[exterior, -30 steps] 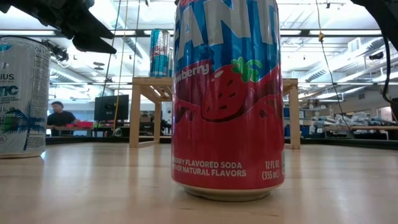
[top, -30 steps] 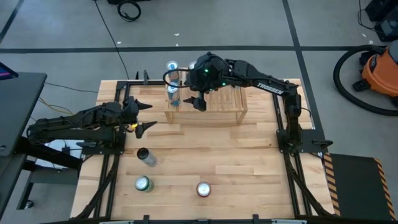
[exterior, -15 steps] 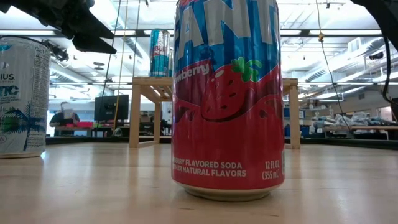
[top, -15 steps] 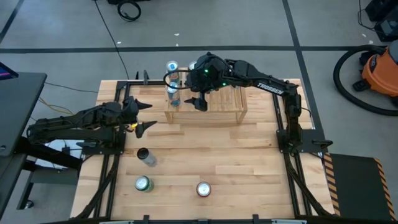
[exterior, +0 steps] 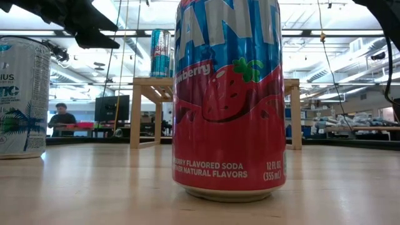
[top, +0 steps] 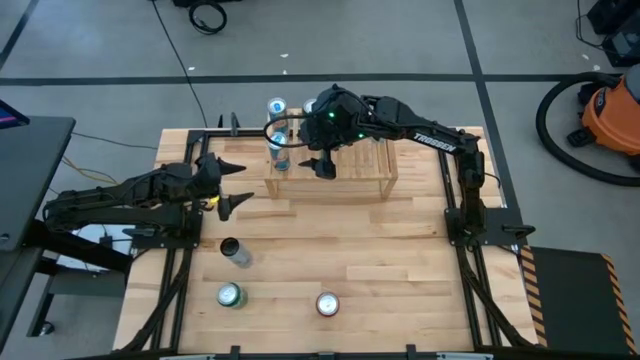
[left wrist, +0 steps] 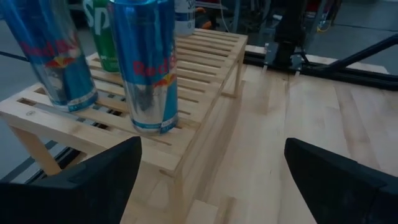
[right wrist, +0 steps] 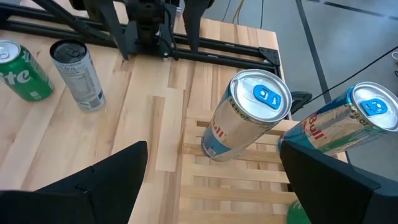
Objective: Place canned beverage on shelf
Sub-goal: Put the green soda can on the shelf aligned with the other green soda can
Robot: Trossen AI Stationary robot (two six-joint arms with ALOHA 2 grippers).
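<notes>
R gripper point(top: 322, 160) open above shelf point(top: 350, 172), blue can point(top: 279, 155) beside

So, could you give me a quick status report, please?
Right gripper open above shelf, empty. Left gripper open, waiting beside it. Red Bull cans upright on the slats. Nothing in the way.

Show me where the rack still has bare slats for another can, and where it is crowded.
Free: the shelf from the right gripper across to its right end; the slats there are bare. Crowded: its left end, where two blue cans and a green can stand. The left gripper waits beside that end.
</notes>
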